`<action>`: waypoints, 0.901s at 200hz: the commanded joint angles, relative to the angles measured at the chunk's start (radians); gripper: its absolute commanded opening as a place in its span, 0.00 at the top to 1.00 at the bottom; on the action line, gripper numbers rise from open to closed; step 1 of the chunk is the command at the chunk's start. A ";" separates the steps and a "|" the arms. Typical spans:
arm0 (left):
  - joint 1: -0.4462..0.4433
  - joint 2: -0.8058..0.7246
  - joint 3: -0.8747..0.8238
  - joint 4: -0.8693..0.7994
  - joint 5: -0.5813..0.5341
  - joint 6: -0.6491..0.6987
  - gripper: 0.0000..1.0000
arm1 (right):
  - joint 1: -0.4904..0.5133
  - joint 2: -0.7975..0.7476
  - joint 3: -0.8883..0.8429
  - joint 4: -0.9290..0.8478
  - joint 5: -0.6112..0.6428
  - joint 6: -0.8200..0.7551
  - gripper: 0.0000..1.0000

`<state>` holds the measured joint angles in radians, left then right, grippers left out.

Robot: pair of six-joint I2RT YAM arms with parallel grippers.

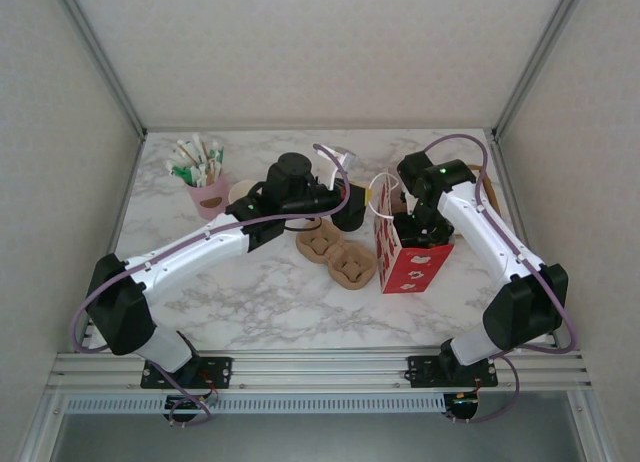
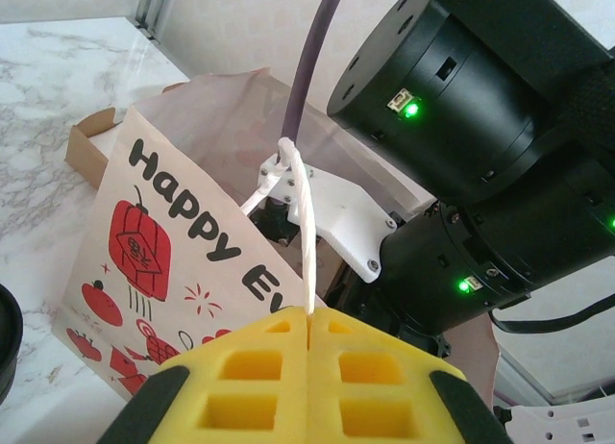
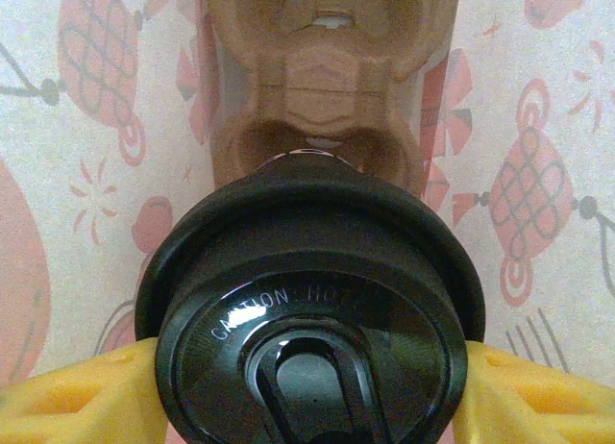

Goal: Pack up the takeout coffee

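Jaws of the left gripper (image 2: 309, 367) are pinched on the white handle (image 2: 303, 223) of the paper bag (image 2: 163, 261). Jaws of the right gripper (image 3: 307, 396) are clamped on the lidded takeout coffee (image 3: 312, 309), held inside the bag above a brown cup carrier (image 3: 327, 79).

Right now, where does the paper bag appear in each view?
Top external: paper bag right of centre, under the right arm.
Left wrist: left half, handle pinched by the left end effector.
Right wrist: its inner wall, behind the takeout coffee.
Shared landmark: its red print.
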<state>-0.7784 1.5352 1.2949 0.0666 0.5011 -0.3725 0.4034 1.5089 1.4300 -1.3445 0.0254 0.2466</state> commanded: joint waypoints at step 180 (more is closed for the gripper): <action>-0.010 0.011 0.015 -0.004 -0.009 0.011 1.00 | -0.010 0.011 -0.092 0.071 -0.008 -0.005 0.32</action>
<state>-0.7784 1.5364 1.2949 0.0669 0.5011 -0.3725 0.3988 1.5127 1.3514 -1.2743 0.0315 0.2466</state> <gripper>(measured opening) 0.058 0.686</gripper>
